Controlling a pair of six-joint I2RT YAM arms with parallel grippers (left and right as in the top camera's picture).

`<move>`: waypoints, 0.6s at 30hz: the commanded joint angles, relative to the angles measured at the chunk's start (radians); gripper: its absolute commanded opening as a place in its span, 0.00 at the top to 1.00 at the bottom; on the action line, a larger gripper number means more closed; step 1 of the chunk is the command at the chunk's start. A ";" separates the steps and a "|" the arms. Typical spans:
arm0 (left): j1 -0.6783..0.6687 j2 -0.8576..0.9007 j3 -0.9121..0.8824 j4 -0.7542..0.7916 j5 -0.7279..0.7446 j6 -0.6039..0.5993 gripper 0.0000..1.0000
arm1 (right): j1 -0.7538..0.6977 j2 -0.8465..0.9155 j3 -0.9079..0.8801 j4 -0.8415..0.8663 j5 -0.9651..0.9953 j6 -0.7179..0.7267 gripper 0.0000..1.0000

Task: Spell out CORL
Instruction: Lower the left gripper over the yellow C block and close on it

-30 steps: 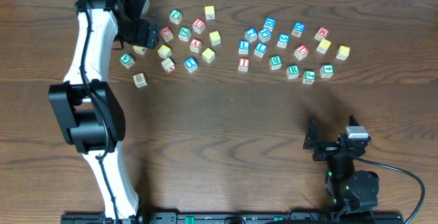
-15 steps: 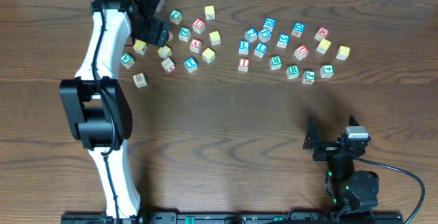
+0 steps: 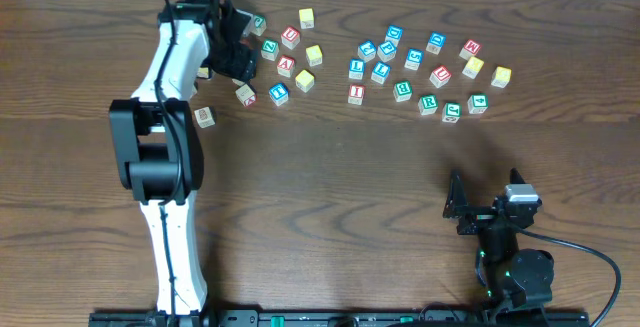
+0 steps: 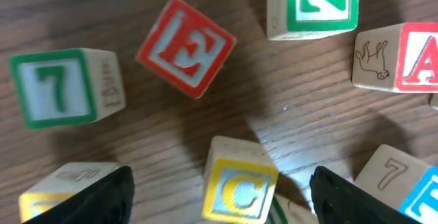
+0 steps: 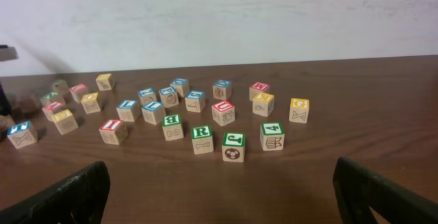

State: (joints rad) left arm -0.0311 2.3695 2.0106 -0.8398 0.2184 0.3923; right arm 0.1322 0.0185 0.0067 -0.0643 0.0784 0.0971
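A yellow "C" cube [image 4: 239, 191] stands on the table between the open fingers of my left gripper [image 4: 220, 195], and the fingers do not touch it. In the overhead view my left gripper [image 3: 238, 62] hangs over the left cluster of cubes and hides the C. The green "R" cube [image 3: 428, 104] sits at the front of the right cluster and also shows in the right wrist view [image 5: 201, 140]. A blue "L" cube [image 3: 380, 71] lies in the same cluster. My right gripper [image 3: 458, 207] is open and empty, raised near the front right of the table [image 5: 219, 183].
Around the C lie a red "E" cube [image 4: 185, 46], a green "7" cube [image 4: 61, 87], a green "Z" cube [image 4: 316, 5] and a red "A" cube [image 4: 404, 58]. Other yellow-topped cubes [image 3: 306, 17] [image 3: 473, 66] are scattered in both clusters. The wooden table [image 3: 330, 197] is bare in front.
My left arm has swung right and slightly toward the front over the left cluster, so the gripper now covers cubes it was beside before. The right arm has not moved.
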 commanded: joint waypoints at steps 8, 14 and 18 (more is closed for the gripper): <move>-0.006 0.021 0.002 0.008 -0.028 -0.016 0.38 | -0.005 -0.001 -0.001 -0.004 -0.002 -0.009 0.01; -0.006 0.021 0.001 0.008 -0.028 -0.037 0.43 | -0.005 -0.001 -0.001 -0.004 -0.002 -0.009 0.01; -0.006 0.021 -0.012 0.012 -0.028 -0.050 0.44 | -0.005 -0.001 -0.001 -0.004 -0.002 -0.009 0.01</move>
State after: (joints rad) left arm -0.0402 2.3699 2.0106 -0.8291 0.2031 0.3622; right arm 0.1322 0.0185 0.0067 -0.0639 0.0784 0.0971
